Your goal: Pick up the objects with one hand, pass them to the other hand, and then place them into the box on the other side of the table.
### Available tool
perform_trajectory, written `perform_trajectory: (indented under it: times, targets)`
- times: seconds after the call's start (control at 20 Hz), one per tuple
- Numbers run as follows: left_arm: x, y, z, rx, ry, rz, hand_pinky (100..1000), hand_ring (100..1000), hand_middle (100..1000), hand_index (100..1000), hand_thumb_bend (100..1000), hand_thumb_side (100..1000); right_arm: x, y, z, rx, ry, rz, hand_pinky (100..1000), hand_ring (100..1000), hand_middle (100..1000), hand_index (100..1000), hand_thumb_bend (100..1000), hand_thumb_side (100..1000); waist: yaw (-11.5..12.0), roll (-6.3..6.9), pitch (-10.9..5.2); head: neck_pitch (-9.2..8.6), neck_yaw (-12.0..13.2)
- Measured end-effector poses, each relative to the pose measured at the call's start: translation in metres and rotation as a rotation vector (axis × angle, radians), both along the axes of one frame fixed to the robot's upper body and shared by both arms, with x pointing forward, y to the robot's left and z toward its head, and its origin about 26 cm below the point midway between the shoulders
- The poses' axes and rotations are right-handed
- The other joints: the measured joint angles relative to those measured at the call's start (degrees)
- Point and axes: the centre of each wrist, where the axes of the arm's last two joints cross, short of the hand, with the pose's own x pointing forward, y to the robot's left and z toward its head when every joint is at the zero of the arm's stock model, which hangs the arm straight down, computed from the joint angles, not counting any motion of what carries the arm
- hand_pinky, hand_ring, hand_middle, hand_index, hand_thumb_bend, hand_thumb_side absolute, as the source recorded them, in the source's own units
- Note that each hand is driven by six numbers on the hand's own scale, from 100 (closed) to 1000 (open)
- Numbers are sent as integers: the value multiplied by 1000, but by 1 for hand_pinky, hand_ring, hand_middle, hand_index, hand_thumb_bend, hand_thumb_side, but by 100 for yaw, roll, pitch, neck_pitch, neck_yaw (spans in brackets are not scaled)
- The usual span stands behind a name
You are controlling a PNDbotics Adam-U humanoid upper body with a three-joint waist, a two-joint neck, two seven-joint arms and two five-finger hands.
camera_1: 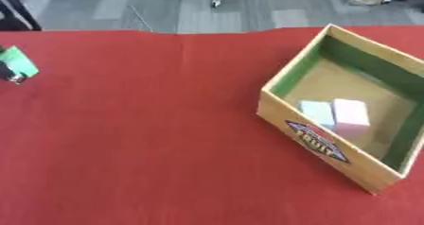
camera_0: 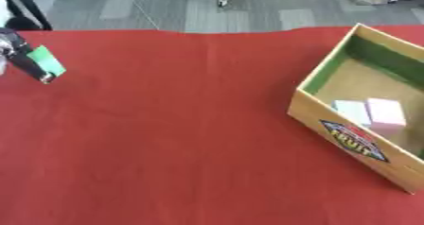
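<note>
Left hand at the bench's left edge, fingers pinching one green block. Wide red-cloth bench mid. Right: one open wooden box holding two blocks, pale-green and pink.

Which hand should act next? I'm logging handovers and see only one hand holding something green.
Left. The left hand at the table's left edge holds the green object; it must carry it across for the pass. The right hand is out of view, and the box sits on the right.
</note>
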Motion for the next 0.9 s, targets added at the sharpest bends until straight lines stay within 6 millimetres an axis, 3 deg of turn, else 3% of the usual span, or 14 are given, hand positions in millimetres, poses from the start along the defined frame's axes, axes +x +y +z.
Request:
perform_trajectory:
  times: [0.25, 0.4, 0.9]
  targets:
    - [-3, -17, 11, 28, -32, -74, 803, 787, 721, 511, 210, 100, -2, -3, 4, 3, 2, 2, 899, 1000, 842, 1000, 100, 470, 101, -39, -160, 80, -95]
    - [-8, -31, 17, 51, -60, -135, 798, 776, 711, 509, 194, 100, 5, -1, 17, -5, -22, 28, 899, 1000, 860, 1000, 100, 470, 150, -75, -284, 155, -200]
    - [-37, -102, 33, 115, -160, -436, 782, 742, 677, 515, 141, 100, 65, 31, 121, -93, -232, 280, 903, 1000, 880, 990, 100, 470, 467, -223, -685, 417, -726]
